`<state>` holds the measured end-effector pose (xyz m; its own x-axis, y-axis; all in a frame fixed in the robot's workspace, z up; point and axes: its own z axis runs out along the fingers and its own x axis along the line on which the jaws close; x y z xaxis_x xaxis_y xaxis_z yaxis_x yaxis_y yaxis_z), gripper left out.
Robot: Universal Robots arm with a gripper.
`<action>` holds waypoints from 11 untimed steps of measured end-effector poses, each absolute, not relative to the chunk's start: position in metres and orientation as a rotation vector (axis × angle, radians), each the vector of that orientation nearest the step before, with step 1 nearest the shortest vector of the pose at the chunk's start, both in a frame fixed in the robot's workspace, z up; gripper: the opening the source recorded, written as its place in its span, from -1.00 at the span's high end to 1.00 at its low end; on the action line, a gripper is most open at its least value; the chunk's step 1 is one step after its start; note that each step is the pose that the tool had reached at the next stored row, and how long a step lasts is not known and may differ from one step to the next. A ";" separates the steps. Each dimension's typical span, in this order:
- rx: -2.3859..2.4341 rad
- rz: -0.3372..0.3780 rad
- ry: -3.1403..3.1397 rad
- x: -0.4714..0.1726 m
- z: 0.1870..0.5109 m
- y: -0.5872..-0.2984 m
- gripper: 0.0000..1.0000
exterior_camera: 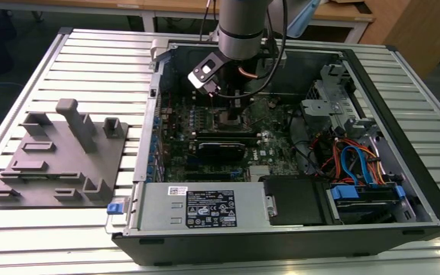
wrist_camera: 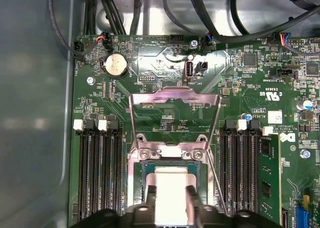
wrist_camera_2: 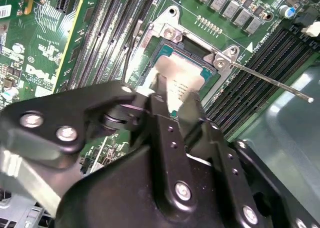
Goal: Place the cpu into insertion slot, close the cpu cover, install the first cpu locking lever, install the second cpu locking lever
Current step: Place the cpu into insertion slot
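Black-jawed, has two jaws of the gripper (wrist_camera: 170, 195) partly open over one cpu, down at the single socket (wrist_camera: 132, 178). Has one cover (wrist_camera: 172, 91) raised open just beyond it, one lever (wrist_camera_2: 270, 81) angled out beside the socket.

setting: a robotics laboratory or test workshop.

indicators:
- a work table (exterior_camera: 90, 63) of ribbed aluminium profile spans the exterior view.
- a grey robot arm (exterior_camera: 243, 23) descends at the top centre of that frame. its gripper (exterior_camera: 232, 114) sits inside an open desktop computer case (exterior_camera: 281, 246) that lies on its side.
- the first wrist view shows the exposed motherboard (wrist_camera: 165, 62).
- at the exterior view's left, a grey moulded fixture plate (exterior_camera: 59, 166) with posts and pockets rests on the table.
- along the top edge of the exterior view, wooden workbenches (exterior_camera: 167, 7) stand on a dark floor.
- a wooden cabinet (exterior_camera: 411, 28) occupies the upper right corner.
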<state>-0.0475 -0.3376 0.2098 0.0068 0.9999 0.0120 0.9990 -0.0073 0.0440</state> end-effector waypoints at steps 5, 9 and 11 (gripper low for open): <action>2.213 0.062 2.197 -0.047 0.210 -0.338 0.65; 2.213 0.061 2.197 -0.047 0.210 -0.338 0.80; 2.213 0.061 2.197 -0.047 0.210 -0.338 0.80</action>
